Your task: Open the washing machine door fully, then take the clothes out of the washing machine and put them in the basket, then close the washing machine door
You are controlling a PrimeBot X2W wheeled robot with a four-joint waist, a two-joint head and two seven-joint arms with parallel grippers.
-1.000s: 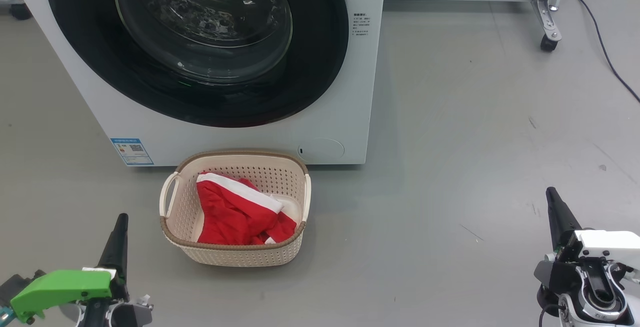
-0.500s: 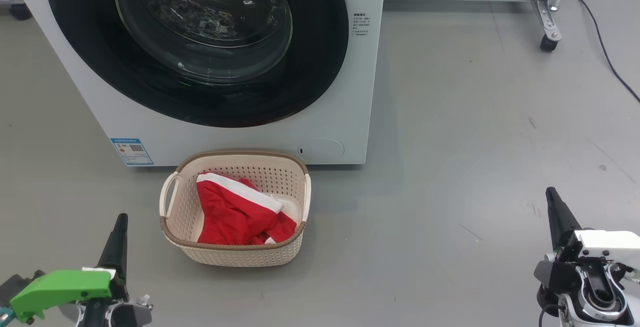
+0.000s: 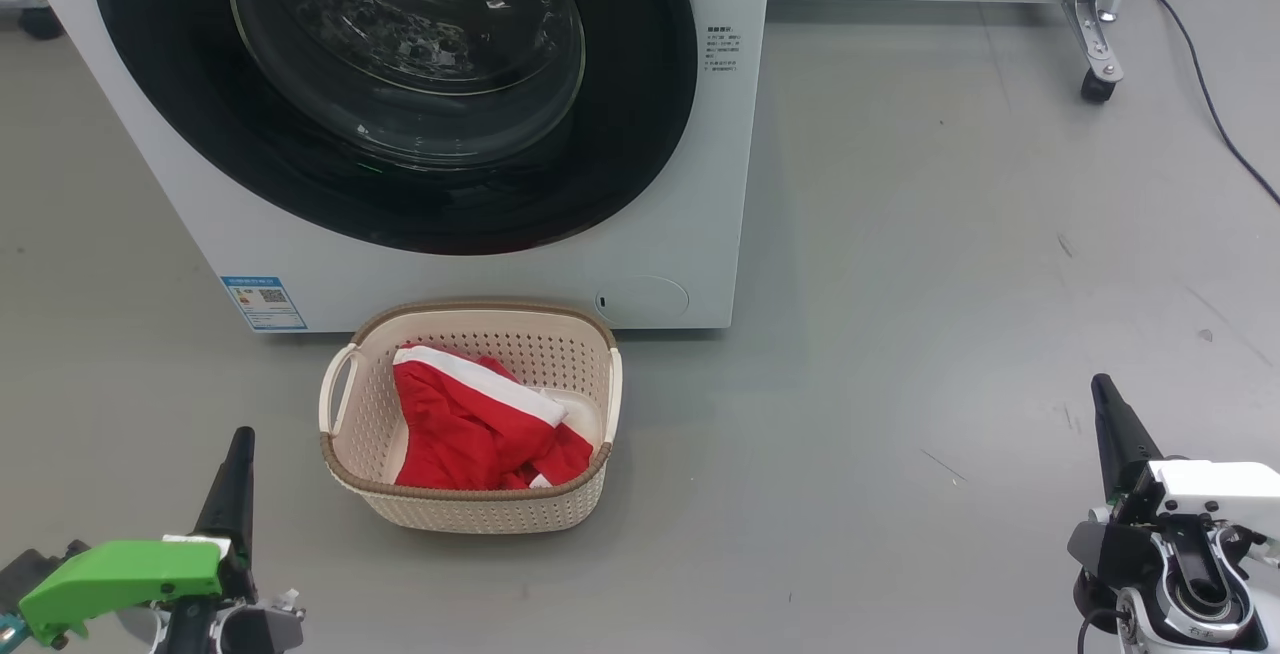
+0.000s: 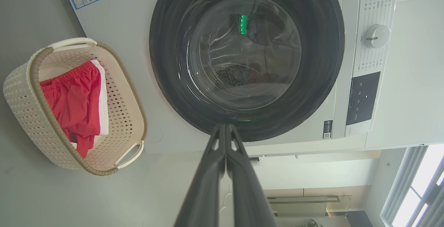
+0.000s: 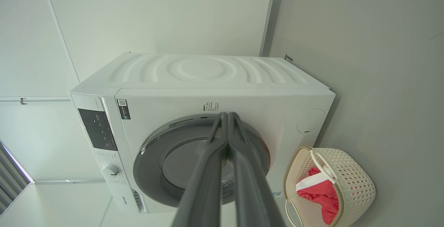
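The white washing machine (image 3: 690,224) stands ahead with its black-rimmed glass door (image 3: 400,84) flat against its front. On the floor before it sits the cream basket (image 3: 470,509), and the red clothes (image 3: 460,429) with the white band lie inside. My left gripper (image 3: 240,439) hangs shut at the lower left, well short of the basket, holding nothing. At the lower right my right gripper (image 3: 1102,386) is shut too, far from the machine. The left wrist view shows the door (image 4: 246,57), the basket (image 4: 20,91) and the clothes (image 4: 74,102); the right wrist view shows the machine (image 5: 208,77).
Grey floor spreads to the right of the machine. A metal frame leg on a caster (image 3: 1098,84) and a black cable (image 3: 1215,124) lie at the far right. A blue sticker (image 3: 262,302) marks the machine's lower front.
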